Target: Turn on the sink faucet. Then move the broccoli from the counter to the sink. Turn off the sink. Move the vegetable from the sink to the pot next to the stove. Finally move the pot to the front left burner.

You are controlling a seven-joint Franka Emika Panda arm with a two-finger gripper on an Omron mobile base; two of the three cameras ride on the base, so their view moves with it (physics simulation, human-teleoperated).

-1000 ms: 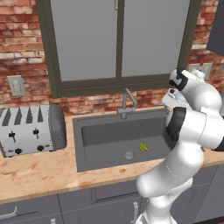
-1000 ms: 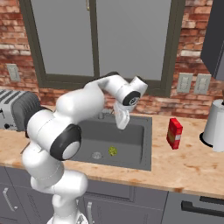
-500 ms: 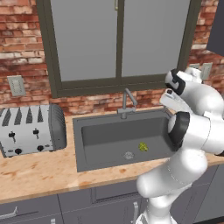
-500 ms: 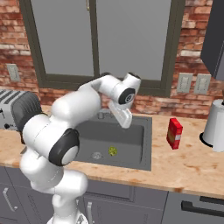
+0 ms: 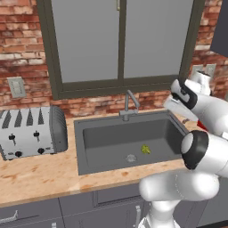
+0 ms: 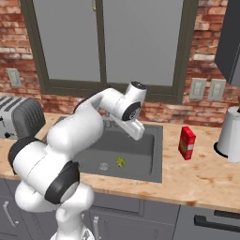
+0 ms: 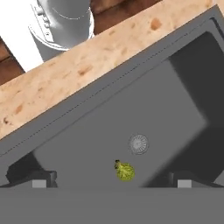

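The small yellow-green broccoli (image 5: 145, 149) (image 6: 120, 161) (image 7: 125, 171) lies on the floor of the dark grey sink (image 5: 89, 133) (image 6: 157, 154) (image 7: 87, 109), just beside the round drain (image 7: 138, 143). The faucet (image 5: 129, 103) stands at the sink's back rim, and I see no stream from its spout. My gripper (image 6: 139, 135) (image 7: 114, 181) hangs open above the right half of the basin with nothing between its fingers, well above the broccoli. The pot and the stove are out of view.
A silver toaster (image 5: 31, 131) (image 6: 18, 117) stands on the wooden counter left of the sink. Right of the sink are a red box (image 6: 186, 143) and a white paper towel roll. The brick wall and the window rise behind the faucet.
The arm's links have shifted while the hand stays over the sink's right side, a little lower. The broccoli has not moved.
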